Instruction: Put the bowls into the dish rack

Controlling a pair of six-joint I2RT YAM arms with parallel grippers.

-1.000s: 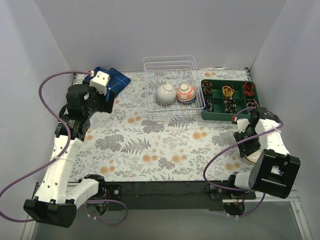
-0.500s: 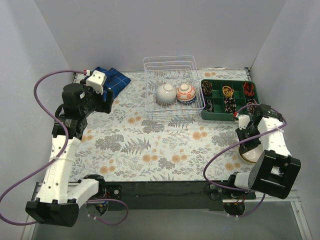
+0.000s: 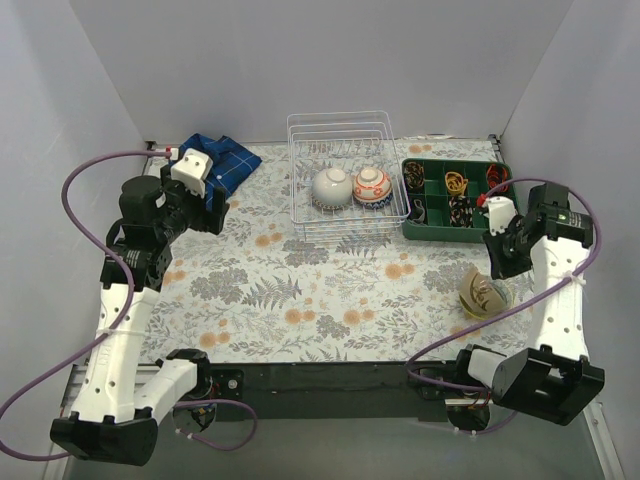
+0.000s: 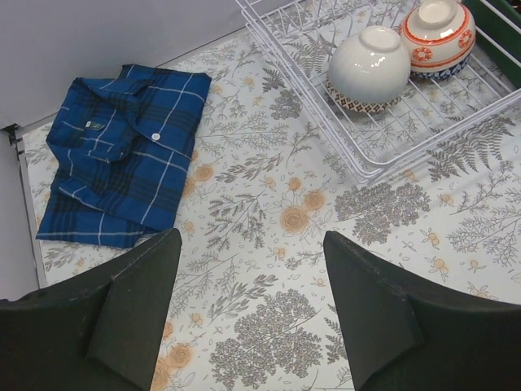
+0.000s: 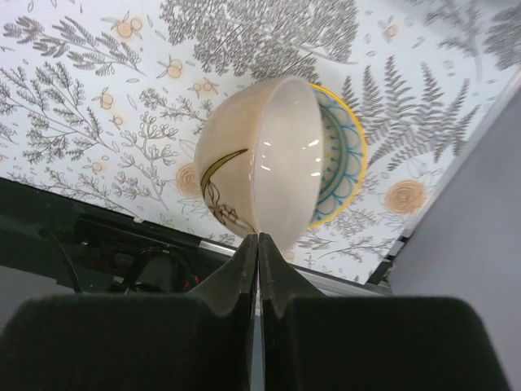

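The white wire dish rack [image 3: 300, 170] stands at the back middle and holds a white bowl [image 3: 331, 186] and a red-patterned bowl [image 3: 371, 186], both upside down. My right gripper [image 3: 491, 276] is shut on the rim of a beige bowl [image 3: 483, 294] and holds it tilted on edge above the table's right front. In the right wrist view the beige bowl [image 5: 256, 163] hangs from the gripper [image 5: 259, 236] over a blue-and-yellow bowl [image 5: 340, 155] on the table. My left gripper [image 3: 214, 205] is open and empty, left of the rack [image 4: 313, 110].
A green compartmented tray [image 3: 430, 228] with small items stands right of the rack. A folded blue plaid cloth [image 3: 225, 160] lies at the back left, also in the left wrist view [image 4: 122, 155]. Walls close in the left, back and right.
My right gripper has risen with the beige bowl, lifting it off the table and tipping it on edge. My left arm has drawn slightly back and left.
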